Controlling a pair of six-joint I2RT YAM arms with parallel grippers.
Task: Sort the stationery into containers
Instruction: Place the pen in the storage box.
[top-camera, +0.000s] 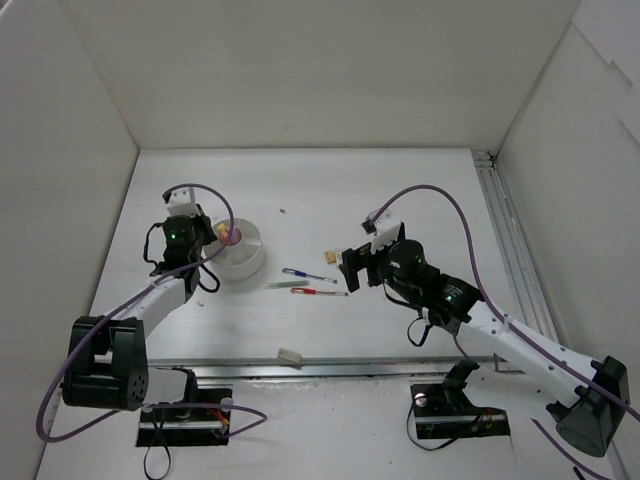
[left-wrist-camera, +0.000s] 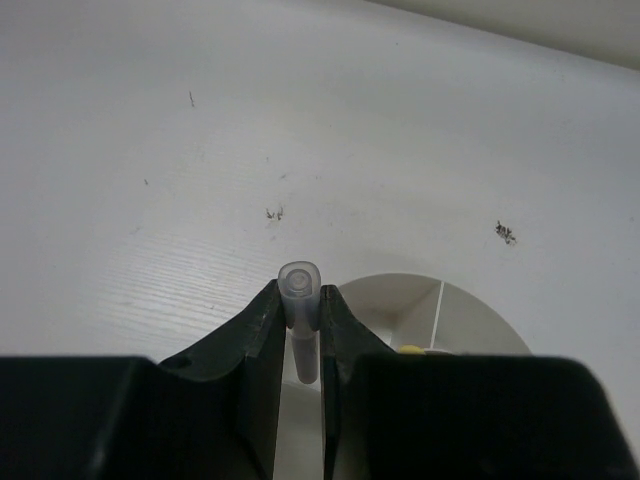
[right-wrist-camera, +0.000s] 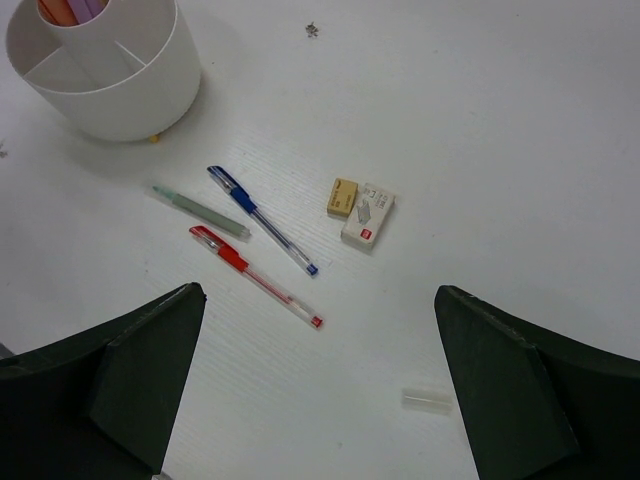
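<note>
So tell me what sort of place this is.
Likely a robot lab test cell: bare white walls enclose the table, a left arm and right arm sit at its near edge, pens lie scattered.

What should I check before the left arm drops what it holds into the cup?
1. Grip: left gripper shut on the held item: ok.
2. Held item over the cup: cannot tell; its lower end is hidden, and the cup shows off to one side in the wrist view.
3. Compartment below free: cannot tell.
4. Right gripper open, apart from the cup: ok.
5. Loose items out of the drop path: ok; blue pen, red pen and erasers lie on the table beside the cup.
</note>
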